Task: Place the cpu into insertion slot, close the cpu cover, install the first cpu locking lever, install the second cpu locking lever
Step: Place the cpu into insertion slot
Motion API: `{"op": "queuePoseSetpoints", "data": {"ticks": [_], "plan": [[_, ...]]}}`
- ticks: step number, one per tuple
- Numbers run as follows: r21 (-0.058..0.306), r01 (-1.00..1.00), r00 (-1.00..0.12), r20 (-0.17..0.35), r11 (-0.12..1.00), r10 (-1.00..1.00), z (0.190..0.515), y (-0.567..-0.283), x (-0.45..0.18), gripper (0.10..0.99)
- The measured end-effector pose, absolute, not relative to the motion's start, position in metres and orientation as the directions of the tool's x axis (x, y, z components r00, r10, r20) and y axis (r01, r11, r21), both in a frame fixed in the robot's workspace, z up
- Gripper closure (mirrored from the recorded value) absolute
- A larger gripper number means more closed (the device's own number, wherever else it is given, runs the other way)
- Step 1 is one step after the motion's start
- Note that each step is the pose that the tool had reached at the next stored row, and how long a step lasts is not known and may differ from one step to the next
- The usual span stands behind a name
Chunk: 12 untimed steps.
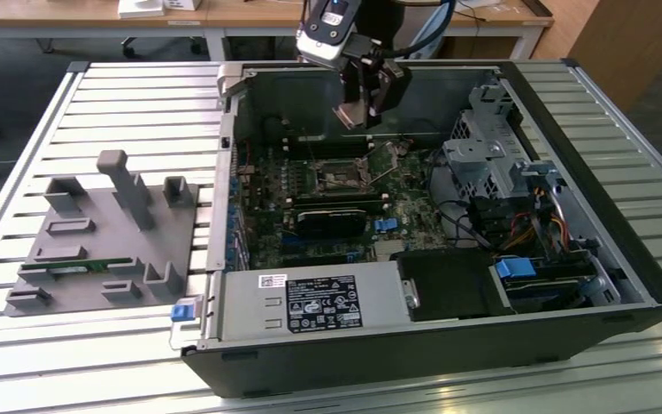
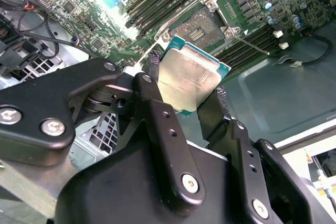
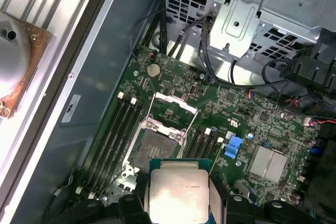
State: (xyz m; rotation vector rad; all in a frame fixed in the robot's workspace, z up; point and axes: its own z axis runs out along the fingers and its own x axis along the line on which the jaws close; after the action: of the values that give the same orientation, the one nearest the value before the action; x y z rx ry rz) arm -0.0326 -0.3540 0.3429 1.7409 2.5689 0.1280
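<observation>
- the open computer case (image 1: 423,358) lies on the slatted table (image 1: 135,95). inside, near to far in the exterior view, we see the power supply (image 1: 308,302), a black card (image 1: 331,220), then the insertion slot (image 1: 338,179) in the green motherboard (image 1: 265,228).
- the slot's dark field lies uncovered; in the first wrist view the cpu cover (image 3: 172,109) stands swung up at one edge.
- a drive cage (image 1: 481,164) sits on the exterior view's right of the slot, and a grey fixture (image 1: 101,241) rests outside the case on the left.
- the gripper (image 2: 189,85) is clamped on two opposite edges of the cpu (image 2: 191,77), in the air above the board, apart from the slot.
- the chip is square, its silvery face toward both wrist cameras.
</observation>
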Motion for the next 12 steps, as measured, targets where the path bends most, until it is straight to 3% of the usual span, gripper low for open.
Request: {"op": "queuePoseSetpoints", "data": {"ticks": [12], "plan": [[0.088,0.925,-0.371,0.017,0.368,0.928,0.3402,-0.3540,-0.0326,0.545]]}}
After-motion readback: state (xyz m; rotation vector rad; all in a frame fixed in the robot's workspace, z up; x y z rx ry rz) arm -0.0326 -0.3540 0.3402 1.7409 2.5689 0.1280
